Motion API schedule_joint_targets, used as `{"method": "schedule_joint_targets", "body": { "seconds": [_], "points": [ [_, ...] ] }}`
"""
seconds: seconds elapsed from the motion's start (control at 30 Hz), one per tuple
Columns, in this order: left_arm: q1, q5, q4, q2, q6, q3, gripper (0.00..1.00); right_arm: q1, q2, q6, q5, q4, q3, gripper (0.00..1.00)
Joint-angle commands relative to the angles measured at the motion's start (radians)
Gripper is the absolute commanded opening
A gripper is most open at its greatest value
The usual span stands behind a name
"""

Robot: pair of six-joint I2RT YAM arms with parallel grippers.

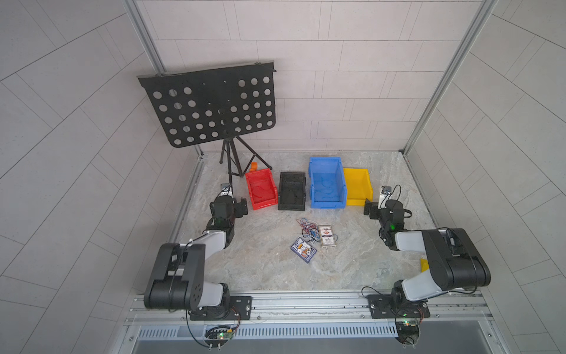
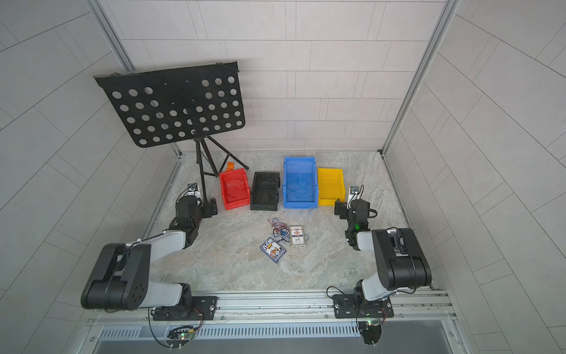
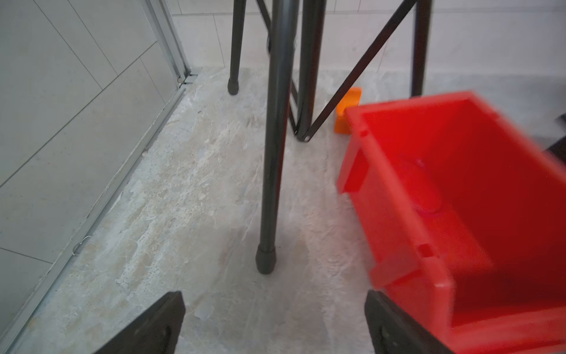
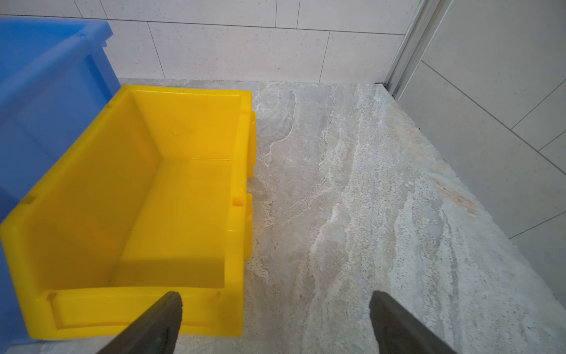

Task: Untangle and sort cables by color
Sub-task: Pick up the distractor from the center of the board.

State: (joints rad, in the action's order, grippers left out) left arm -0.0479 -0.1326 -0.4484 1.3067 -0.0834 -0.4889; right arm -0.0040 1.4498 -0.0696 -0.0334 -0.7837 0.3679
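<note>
The left gripper (image 1: 242,207) has its jaws spread as wide as they go, with nothing between them. In the left wrist view its 2 fingers (image 3: 171,306) frame bare table (image 3: 199,184). One leg (image 3: 271,168) of the music stand (image 1: 211,107) is planted ahead of the gap. The red bin (image 1: 265,204) sits just beside the finger on the side nearer the table's middle; whether it touches that finger is hard to tell. An orange block (image 3: 347,113) lies beyond the bin's far corner.

The right gripper (image 1: 369,210) is also fully spread and holds nothing. In the right wrist view, the front lip of the yellow bin (image 4: 137,309) lies just ahead of one finger (image 4: 173,303), and only bare table lies ahead of its partner. The blue bin (image 1: 324,167) stands against the yellow bin on the side away from these jaws. The black bin (image 1: 291,207) sits between the blue and red ones.

In both top views the cables (image 1: 307,228) lie in a tangle of red, blue, black and pale wires. They are between the 2 grippers, well apart from both and back toward the arm bases. The tangle rests against a white card box (image 1: 327,235), with a blue card box (image 1: 303,249) just beside it. Thin strands (image 1: 328,190) curl on the blue bin's floor, and others on the red bin's.
</note>
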Motion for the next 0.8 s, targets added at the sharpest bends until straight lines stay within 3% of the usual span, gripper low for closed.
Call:
{"method": "schedule_joint_targets", "body": {
  "seconds": [0.0,0.07,0.1,0.17,0.27,0.37,0.5,0.77],
  "points": [
    [-0.013,0.0,0.26,-0.166,-0.158,-0.082,1.0,0.068,-0.172,0.055,0.033,0.221,0.05,1.0],
    [-0.018,0.074,0.291,-0.226,-0.217,-0.081,1.0,0.114,-0.232,0.033,0.125,0.479,0.156,1.0],
    [-0.022,0.102,0.312,-0.251,-0.238,-0.084,1.0,0.168,-0.256,0.024,0.101,0.589,0.203,1.0],
    [-0.031,0.162,0.326,-0.279,-0.272,-0.09,1.0,0.239,-0.292,0.033,0.158,0.687,0.241,1.0],
    [-0.087,0.218,0.319,-0.269,-0.323,-0.093,1.0,0.366,-0.342,0.023,0.079,0.796,0.25,1.0],
    [-0.205,0.219,0.302,-0.228,-0.306,-0.093,1.0,0.401,-0.344,-0.13,0.073,0.832,0.231,1.0],
    [-0.378,0.13,0.261,-0.154,-0.268,-0.085,1.0,0.466,-0.274,-0.236,0.106,0.787,0.162,0.98],
    [-0.504,0.085,0.207,-0.064,-0.279,-0.046,1.0,0.591,-0.105,-0.284,0.138,0.695,0.134,0.96]
  ]
}}
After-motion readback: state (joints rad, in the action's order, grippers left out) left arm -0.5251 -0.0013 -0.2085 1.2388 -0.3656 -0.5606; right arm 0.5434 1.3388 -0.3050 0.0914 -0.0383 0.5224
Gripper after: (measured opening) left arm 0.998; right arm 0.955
